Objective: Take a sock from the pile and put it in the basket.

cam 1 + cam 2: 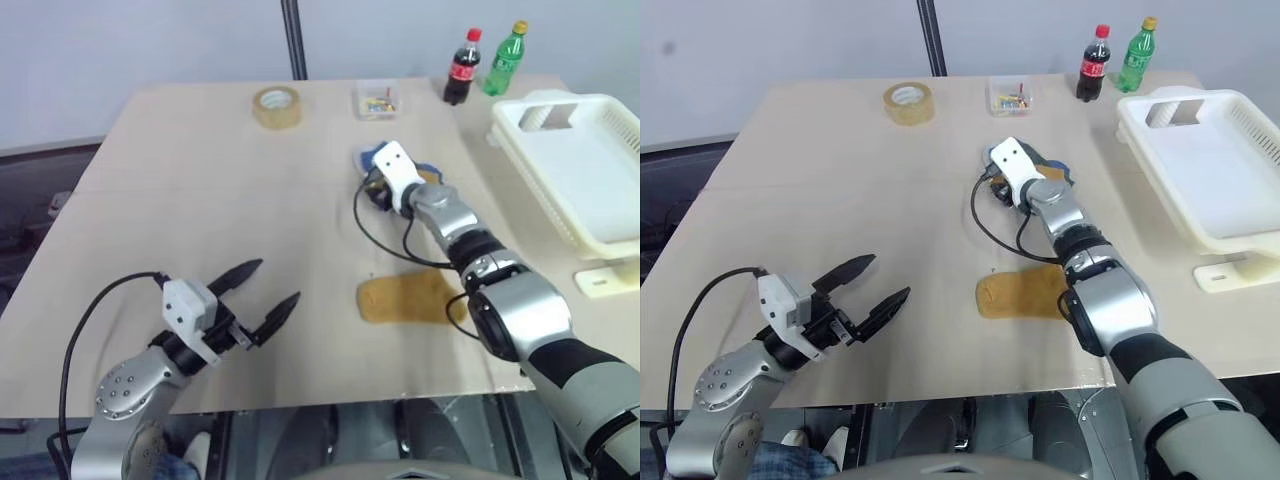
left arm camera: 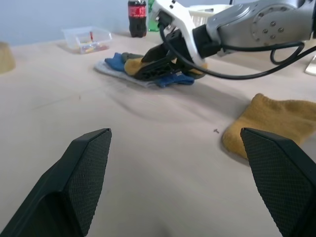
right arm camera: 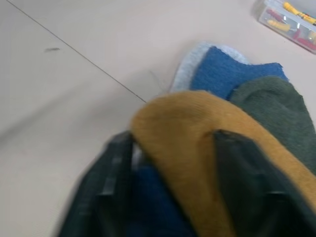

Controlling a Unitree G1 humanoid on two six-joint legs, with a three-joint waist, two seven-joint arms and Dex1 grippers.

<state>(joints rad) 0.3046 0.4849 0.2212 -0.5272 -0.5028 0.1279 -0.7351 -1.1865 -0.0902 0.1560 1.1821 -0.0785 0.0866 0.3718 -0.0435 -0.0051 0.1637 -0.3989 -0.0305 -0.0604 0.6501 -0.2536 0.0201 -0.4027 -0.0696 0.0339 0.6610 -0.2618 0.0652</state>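
I'm closing the right tool on the pile's mustard sock, basket sitting off to its right, left tool idling open, well back.

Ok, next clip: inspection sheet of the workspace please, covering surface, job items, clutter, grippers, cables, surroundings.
Surface: tan table.
Job's things: pile of blue, grey-green and mustard socks mid-table; white basket at the table's right edge, nothing seen inside.
Clutter: lone mustard sock, tape roll, small clear box, cola bottle, green bottle.
Grippers: left gripper open above bare table; right gripper in the pile, fingers either side of a mustard sock.
Cables: black cable looping from the right wrist.
Surroundings: pale wall, dark pole.
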